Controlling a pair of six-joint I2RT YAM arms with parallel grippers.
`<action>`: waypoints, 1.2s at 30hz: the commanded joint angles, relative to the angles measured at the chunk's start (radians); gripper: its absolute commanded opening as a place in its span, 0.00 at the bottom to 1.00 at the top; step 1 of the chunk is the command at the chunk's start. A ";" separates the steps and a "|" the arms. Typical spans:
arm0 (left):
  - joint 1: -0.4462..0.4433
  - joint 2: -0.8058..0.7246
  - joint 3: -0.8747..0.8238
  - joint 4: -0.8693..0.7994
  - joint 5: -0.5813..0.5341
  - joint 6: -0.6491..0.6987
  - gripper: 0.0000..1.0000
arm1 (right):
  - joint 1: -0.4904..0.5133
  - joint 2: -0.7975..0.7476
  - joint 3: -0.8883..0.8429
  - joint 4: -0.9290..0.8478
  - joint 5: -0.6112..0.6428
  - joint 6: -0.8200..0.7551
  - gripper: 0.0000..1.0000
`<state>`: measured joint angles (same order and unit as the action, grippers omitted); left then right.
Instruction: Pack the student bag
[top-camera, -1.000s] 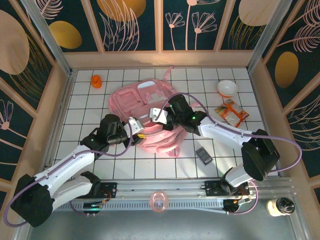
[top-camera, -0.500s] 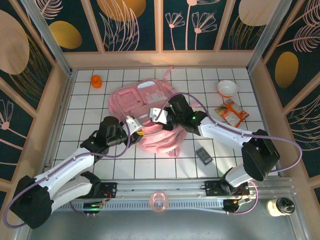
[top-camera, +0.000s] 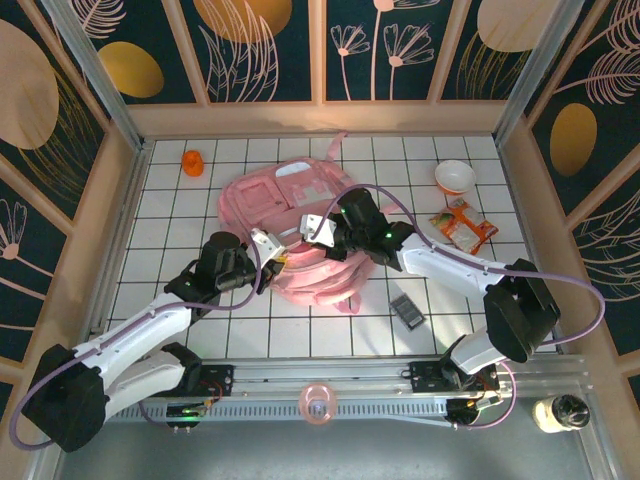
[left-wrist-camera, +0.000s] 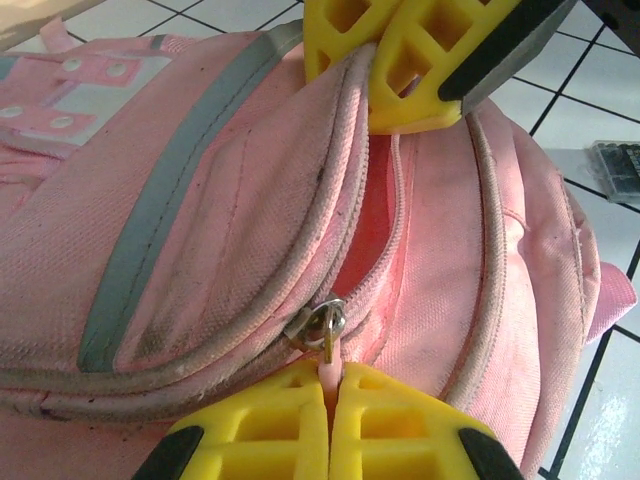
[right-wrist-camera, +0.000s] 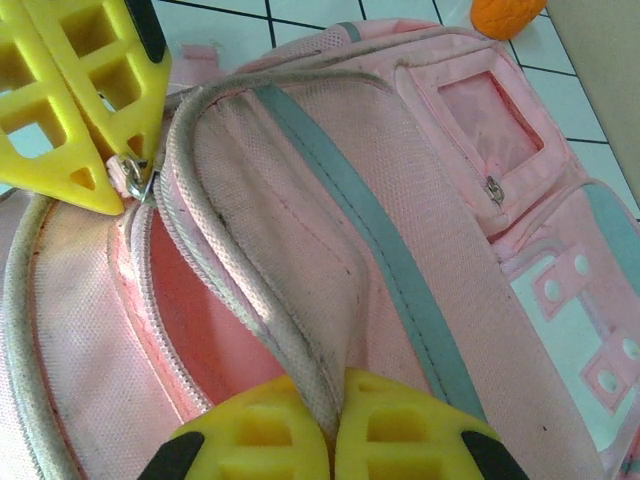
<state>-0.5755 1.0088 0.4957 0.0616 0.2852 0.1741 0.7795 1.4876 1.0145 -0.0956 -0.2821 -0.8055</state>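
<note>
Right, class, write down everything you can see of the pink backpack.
The student bag is a large soft pink fabric backpack lying front up on the white tiled table. A grey stripe crosses its woven cloth. Its zip is partly open, showing darker pink inside. The left end effector is shut on the zipper pull; the right end effector pinches the opening's piped edge.

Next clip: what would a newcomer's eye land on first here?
The big pink student bag at centre, a zipper partly open. The left hand is shut on the zipper pull, while the right hand pinches the bag's piped rim. A bowl and snack packet lie at right.
</note>
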 joint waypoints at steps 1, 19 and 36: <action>0.021 0.008 0.036 -0.035 -0.141 -0.031 0.00 | -0.009 -0.076 0.035 0.025 -0.061 0.021 0.00; 0.152 0.157 0.145 -0.069 -0.394 -0.126 0.00 | -0.059 -0.155 0.050 0.000 -0.173 -0.012 0.00; 0.152 -0.042 0.183 -0.091 -0.259 -0.259 0.64 | -0.014 0.126 0.179 0.066 -0.105 0.125 0.00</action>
<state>-0.4236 0.9955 0.6704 -0.0032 0.0021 -0.0509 0.7528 1.5780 1.1278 -0.1204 -0.3298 -0.6796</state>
